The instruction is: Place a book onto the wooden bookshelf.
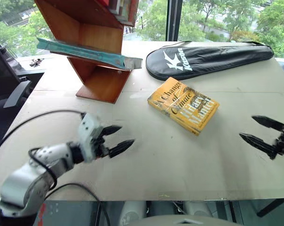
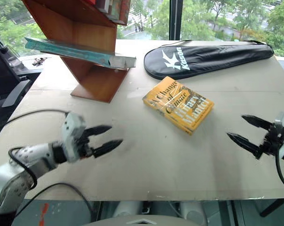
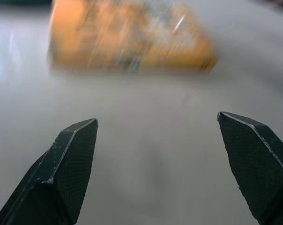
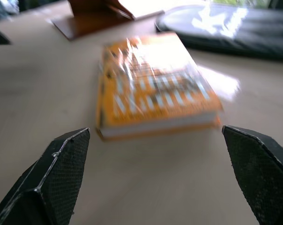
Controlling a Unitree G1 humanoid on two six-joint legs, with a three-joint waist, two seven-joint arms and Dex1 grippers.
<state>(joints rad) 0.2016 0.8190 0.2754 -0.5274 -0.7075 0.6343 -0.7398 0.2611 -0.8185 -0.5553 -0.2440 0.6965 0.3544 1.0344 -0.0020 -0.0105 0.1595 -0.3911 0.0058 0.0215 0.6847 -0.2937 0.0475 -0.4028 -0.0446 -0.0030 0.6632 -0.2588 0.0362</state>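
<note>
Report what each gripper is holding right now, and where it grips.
Nothing is held. The left gripper and right gripper are both open and empty above the table. The large thin teal-green hardcover book lies on the reddish-brown wooden bookshelf.

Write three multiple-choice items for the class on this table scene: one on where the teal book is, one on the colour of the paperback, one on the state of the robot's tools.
1. Where is the teal book?
A. On a board of the wooden bookshelf
B. Flat on the table
C. On the black racket bag

2. What colour is the paperback lying on the table?
A. Blue
B. Yellow-orange
C. White

3. How do the left tool and right tool stand?
A. Both shut on a book
B. One holds the bag
C. Both open, holding nothing

Answers:
1 A, the teal book rests across a shelf board.
2 B, its cover is plainly yellow-orange.
3 C, both pairs of fingers stand apart above the table, holding nothing.
</note>
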